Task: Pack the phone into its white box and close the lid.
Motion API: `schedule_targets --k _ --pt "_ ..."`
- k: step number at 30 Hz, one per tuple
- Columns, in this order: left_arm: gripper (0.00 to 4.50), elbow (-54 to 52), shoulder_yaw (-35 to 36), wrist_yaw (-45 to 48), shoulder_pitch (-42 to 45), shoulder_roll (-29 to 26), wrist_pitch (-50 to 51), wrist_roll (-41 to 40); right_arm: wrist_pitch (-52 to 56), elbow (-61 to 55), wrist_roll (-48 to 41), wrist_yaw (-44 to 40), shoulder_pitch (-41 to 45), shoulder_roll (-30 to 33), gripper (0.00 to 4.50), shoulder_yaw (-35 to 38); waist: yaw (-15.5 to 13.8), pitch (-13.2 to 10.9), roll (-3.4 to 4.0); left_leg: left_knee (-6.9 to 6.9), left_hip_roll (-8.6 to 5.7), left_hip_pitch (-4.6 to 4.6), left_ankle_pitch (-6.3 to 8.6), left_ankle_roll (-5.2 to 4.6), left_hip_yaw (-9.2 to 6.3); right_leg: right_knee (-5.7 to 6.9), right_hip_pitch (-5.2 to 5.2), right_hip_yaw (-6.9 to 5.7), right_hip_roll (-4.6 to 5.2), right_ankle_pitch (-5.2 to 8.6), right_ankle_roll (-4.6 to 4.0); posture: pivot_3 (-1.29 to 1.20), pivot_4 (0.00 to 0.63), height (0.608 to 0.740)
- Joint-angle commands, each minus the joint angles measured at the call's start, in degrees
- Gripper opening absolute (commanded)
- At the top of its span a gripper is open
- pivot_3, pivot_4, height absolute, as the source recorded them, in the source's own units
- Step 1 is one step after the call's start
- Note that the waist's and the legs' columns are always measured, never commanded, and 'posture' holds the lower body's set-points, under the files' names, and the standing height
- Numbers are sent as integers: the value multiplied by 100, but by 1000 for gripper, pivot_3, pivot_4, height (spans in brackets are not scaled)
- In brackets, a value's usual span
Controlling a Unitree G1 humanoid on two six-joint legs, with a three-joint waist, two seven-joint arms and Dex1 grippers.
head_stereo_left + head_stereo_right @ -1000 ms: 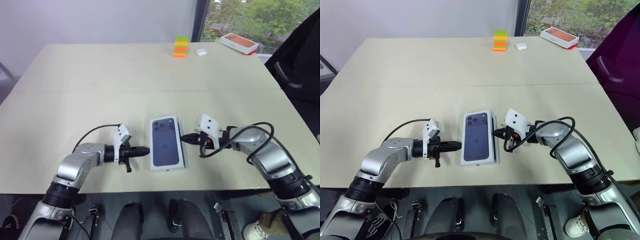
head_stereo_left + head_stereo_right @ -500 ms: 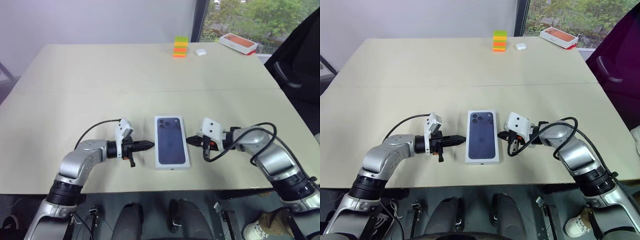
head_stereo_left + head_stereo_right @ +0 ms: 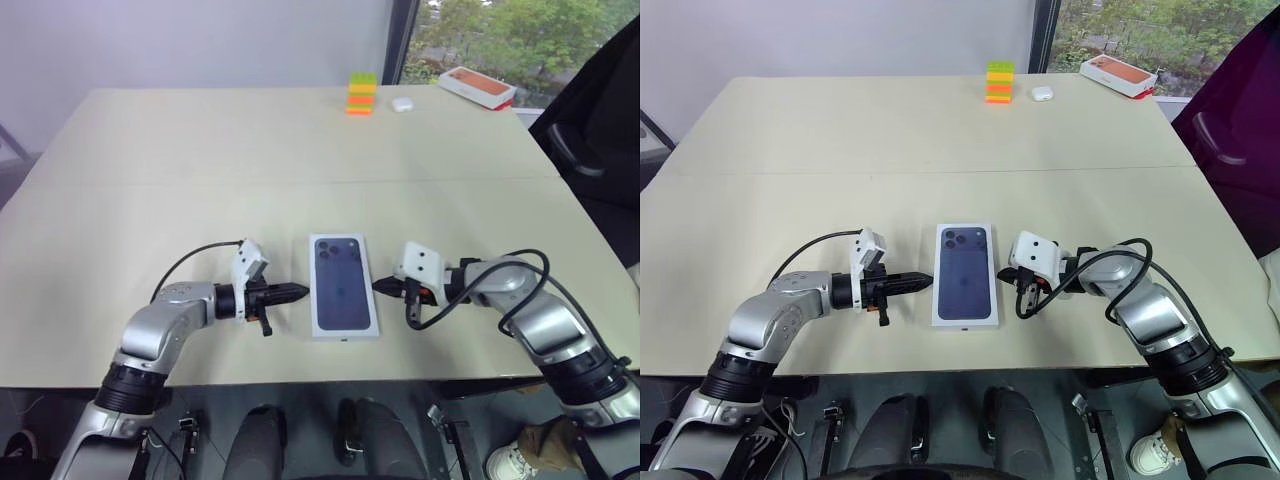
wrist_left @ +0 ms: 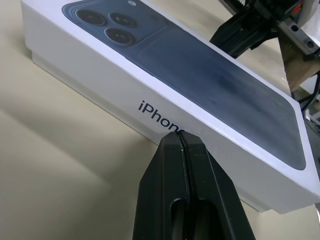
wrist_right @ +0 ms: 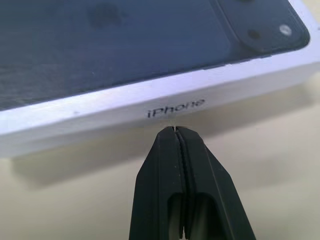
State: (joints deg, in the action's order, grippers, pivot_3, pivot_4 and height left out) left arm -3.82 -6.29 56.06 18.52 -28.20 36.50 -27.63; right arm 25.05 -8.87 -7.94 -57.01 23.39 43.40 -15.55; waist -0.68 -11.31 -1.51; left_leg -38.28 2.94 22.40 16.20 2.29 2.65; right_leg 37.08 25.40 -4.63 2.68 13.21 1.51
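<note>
The lid (image 3: 344, 285) sits not quite fully down over the white box (image 4: 150, 127), so the package lies flat and nearly closed on the beige table (image 3: 200, 180), near the table's front edge; only a thin strip of the box's base shows under the lid's rim in the left wrist view. The lid's top, printed with a dark blue phone picture, faces up, with the printed camera cluster at the end farther from the robot. The phone itself cannot be seen.

The left gripper (image 3: 297, 293) lies just to the left of the lid, its two black fingers pressed together into a single point aimed at the lid's left long side. In the left wrist view the tip meets the side wall just under the printed lettering, touching or all but touching. The right gripper (image 3: 383, 286) lies just to the right of the lid, its fingers likewise pressed together and holding nothing, pointed at the right long side; in the right wrist view the tip stands just short of the lettering there, and whether it touches cannot be told.

Far beyond the lid, near the table's back edge, stands a small stack of coloured blocks (image 3: 361, 94), with a small white case (image 3: 402, 103) just to its right. Farther right still lies an orange-topped box (image 3: 477, 86).
</note>
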Motion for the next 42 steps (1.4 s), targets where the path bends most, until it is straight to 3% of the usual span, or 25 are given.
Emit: schedule_targets --k 1,7,10,17,22,28,37,42 --pt "0 -95 76 28 -20 -60 -127 -4 -121 -41 70 -51 54 9 45 60 0 0 0 0 0 0 0 0 0 0 0 0 0 0 0 0 150 740" --pt "0 62 473 -17 294 -188 -97 -144 -152 416 -46 -26 483 -35 45 436 6 0 0 -1 0 -1 0 0 1 2 0 0 -1 -1 -1 0 150 740" --pt "0 287 565 -156 707 36 -269 -128 -208 827 -98 323 938 -418 45 627 1 -1 0 -11 0 -1 -2 2 -1 5 -2 0 -3 -3 -4 0 150 740" --pt "0 892 369 -376 1270 749 -689 145 -134 1031 -67 609 1246 -1075 45 599 -1 2 -2 -10 1 -2 -3 4 -1 5 -8 -2 -1 -7 -8 0 150 740" --pt "0 919 -95 -241 1041 890 -923 444 -324 907 193 747 885 -1258 45 272 0 3 -2 -6 0 -2 -3 4 1 3 -7 -3 2 -7 -7 0 150 740" --pt "0 749 -406 264 695 423 -841 561 -141 267 134 98 320 -801 45 -43 12 7 3 -6 1 -11 -3 3 -2 10 -10 -2 -2 -7 -8 0 150 740" --pt "0 69 -481 1029 228 -320 -721 348 161 -462 -462 -658 -166 -212 45 176 7 14 7 -6 1 -42 -3 4 -3 6 -42 -1 -2 6 9 0 150 740" --pt "0 -117 -495 1054 52 -358 -786 338 515 -924 -1185 -1276 -426 97 45 325 -12 14 7 -5 1 -41 -3 4 -6 2 -44 -2 -2 7 9 0 150 740"
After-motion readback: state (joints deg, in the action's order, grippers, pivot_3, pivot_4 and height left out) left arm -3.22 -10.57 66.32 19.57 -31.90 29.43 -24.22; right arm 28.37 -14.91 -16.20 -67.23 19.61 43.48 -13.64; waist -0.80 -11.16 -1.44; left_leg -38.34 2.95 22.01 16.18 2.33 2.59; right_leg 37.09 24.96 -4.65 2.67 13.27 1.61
